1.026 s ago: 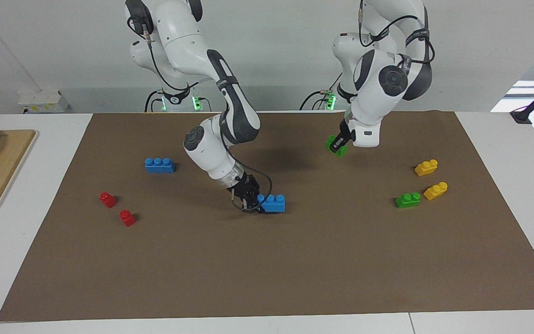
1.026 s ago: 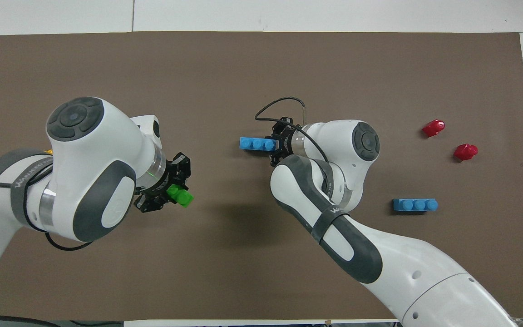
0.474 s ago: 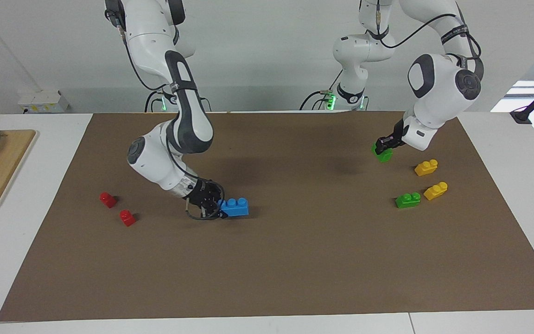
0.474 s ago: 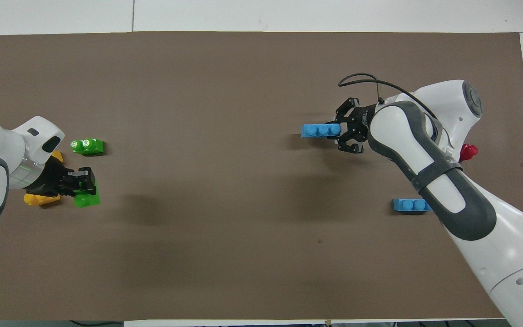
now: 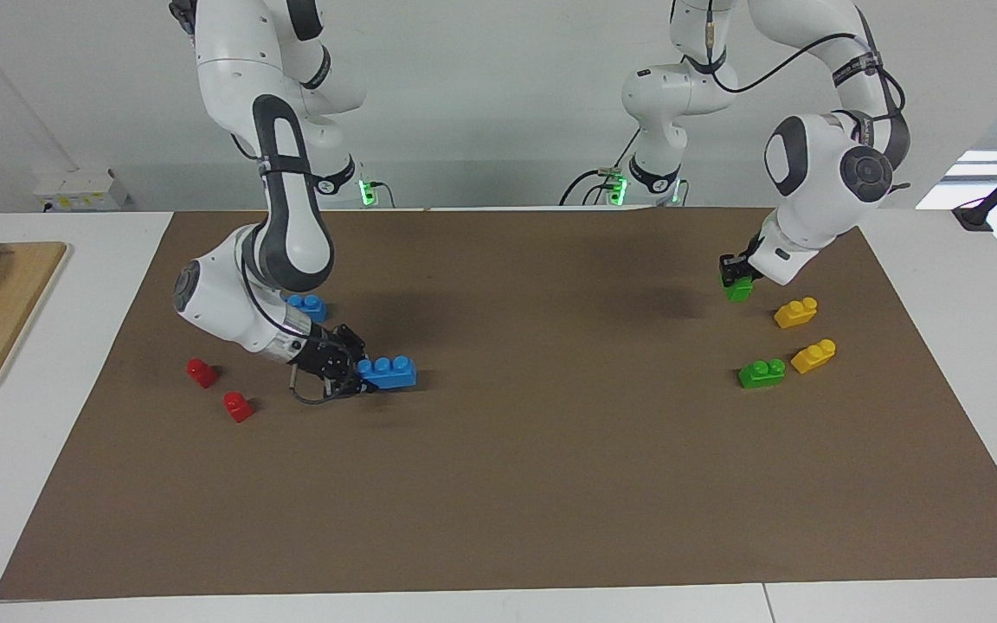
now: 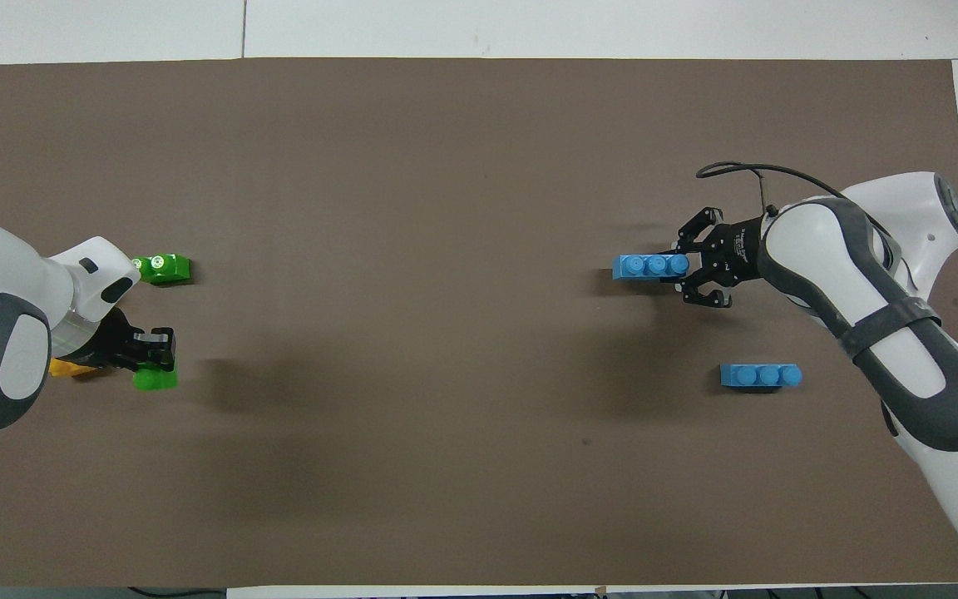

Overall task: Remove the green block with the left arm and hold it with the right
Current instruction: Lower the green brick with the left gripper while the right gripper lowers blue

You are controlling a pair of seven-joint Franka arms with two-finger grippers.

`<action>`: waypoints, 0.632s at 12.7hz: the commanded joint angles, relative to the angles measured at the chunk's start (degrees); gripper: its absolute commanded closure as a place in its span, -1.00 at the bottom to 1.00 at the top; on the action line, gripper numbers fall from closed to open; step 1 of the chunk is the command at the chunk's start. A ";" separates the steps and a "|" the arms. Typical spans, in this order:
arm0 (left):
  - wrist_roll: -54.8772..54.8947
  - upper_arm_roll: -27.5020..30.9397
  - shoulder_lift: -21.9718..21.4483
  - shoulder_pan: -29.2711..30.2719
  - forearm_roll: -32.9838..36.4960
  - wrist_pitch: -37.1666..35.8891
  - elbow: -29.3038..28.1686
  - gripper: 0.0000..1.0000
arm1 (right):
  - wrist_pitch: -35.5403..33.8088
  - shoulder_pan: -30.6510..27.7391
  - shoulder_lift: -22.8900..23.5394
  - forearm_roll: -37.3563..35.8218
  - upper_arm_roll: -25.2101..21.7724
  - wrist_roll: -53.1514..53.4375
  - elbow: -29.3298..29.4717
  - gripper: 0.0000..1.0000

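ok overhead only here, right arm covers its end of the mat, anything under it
observer: two red blocks lie on the mat there, apart from the right gripper, which is shut on a blue block.
operator: and that yellow sliver at the other end
observer: that is one of two yellow blocks, lying apart on the mat. The loose green block lies beside one of them. The left gripper is shut on the held green block.

White table under brown mat, apparently paper, with scattered bricks.
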 commanded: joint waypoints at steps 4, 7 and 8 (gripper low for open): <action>3.09 -0.45 3.12 2.15 1.33 7.25 -2.00 1.00 | -1.90 -7.47 -2.17 -5.70 0.70 -1.70 -2.50 1.00; 4.33 -0.45 5.84 3.91 2.65 9.62 -2.18 1.00 | -1.99 -8.27 -2.26 -6.50 0.70 -1.87 -3.03 1.00; 4.33 -0.54 5.93 3.65 2.65 9.89 -2.61 1.00 | -1.12 -8.27 -2.44 -6.59 0.70 -3.09 -4.16 1.00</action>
